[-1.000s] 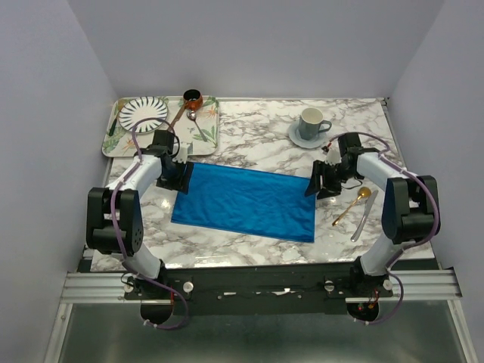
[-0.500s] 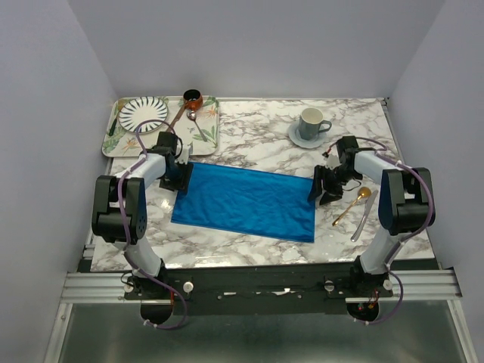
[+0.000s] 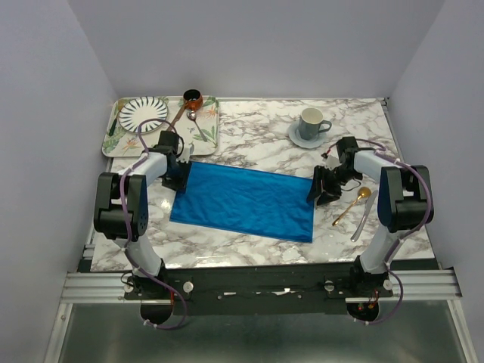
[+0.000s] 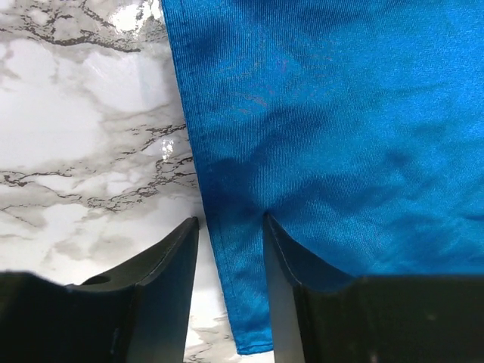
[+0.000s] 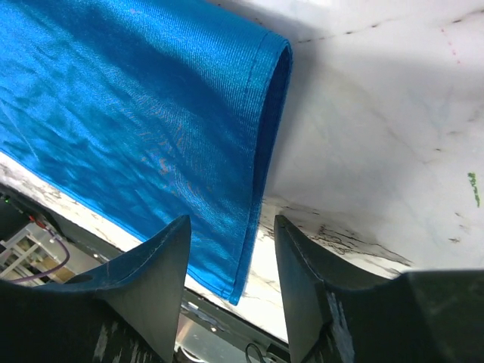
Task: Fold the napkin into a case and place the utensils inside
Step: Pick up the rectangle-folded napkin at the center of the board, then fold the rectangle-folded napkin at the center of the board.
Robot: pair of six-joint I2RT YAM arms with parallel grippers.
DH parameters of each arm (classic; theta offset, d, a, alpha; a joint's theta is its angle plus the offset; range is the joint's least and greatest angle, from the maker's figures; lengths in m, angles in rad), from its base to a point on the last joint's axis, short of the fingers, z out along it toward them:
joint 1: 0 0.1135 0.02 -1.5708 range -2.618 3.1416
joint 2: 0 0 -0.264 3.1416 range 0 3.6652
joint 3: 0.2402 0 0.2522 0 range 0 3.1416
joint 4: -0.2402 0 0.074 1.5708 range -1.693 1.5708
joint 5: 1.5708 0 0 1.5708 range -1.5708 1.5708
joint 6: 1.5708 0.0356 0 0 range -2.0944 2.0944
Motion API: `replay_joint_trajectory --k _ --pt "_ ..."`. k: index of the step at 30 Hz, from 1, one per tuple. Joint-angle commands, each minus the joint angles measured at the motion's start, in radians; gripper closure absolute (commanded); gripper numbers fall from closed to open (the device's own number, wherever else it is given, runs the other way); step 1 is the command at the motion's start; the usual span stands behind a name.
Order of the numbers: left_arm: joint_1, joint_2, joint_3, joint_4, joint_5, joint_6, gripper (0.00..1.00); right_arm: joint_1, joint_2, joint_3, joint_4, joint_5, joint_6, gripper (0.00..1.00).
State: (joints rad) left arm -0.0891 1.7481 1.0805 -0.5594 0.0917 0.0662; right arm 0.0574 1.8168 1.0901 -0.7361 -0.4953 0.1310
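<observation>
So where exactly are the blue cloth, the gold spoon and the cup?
Blue cloth (image 3: 246,200): overhead view, the middle of the cloth.
Gold spoon (image 3: 349,209): overhead view, midway along its handle.
Cup (image 3: 310,122): overhead view, on the cup's body, above its saucer.

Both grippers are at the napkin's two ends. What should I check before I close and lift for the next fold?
1. Left gripper straddles the napkin hem: ok.
2. Right gripper straddles the hem: ok.
3. Jaws pinched on the cloth: not ok, both stand open.
4. Every cloth layer sits inside the jaws: cannot tell.
5. Gold spoon and silver utensil off the napkin: ok, lying to its right.
</observation>
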Motion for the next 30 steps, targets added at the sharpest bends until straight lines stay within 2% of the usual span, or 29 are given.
replay_joint_trajectory --k 1,6,12,13,19,25,30 --pt "-0.023 0.065 -0.011 0.000 0.059 0.001 0.60 0.002 0.047 -0.001 0.001 0.015 -0.008 0.43" --pt "-0.046 0.068 -0.004 0.000 0.062 0.000 0.71 0.002 0.055 0.010 -0.005 0.008 -0.007 0.44" --pt "-0.049 0.041 0.021 -0.022 0.052 -0.012 0.94 0.002 0.059 0.013 -0.011 0.004 -0.011 0.48" --pt "-0.055 0.033 0.024 -0.025 0.052 -0.012 1.00 0.002 0.059 0.013 -0.011 0.004 -0.011 0.49" --pt "-0.101 -0.059 0.050 -0.060 0.088 -0.046 1.00 0.001 0.059 0.013 -0.013 -0.003 -0.010 0.54" --pt "-0.214 -0.116 0.093 -0.096 0.161 -0.112 1.00 0.001 0.058 0.011 -0.013 -0.006 -0.011 0.58" --pt "-0.310 -0.098 0.128 -0.099 0.247 -0.164 1.00 0.002 0.058 0.011 -0.013 -0.008 -0.013 0.58"
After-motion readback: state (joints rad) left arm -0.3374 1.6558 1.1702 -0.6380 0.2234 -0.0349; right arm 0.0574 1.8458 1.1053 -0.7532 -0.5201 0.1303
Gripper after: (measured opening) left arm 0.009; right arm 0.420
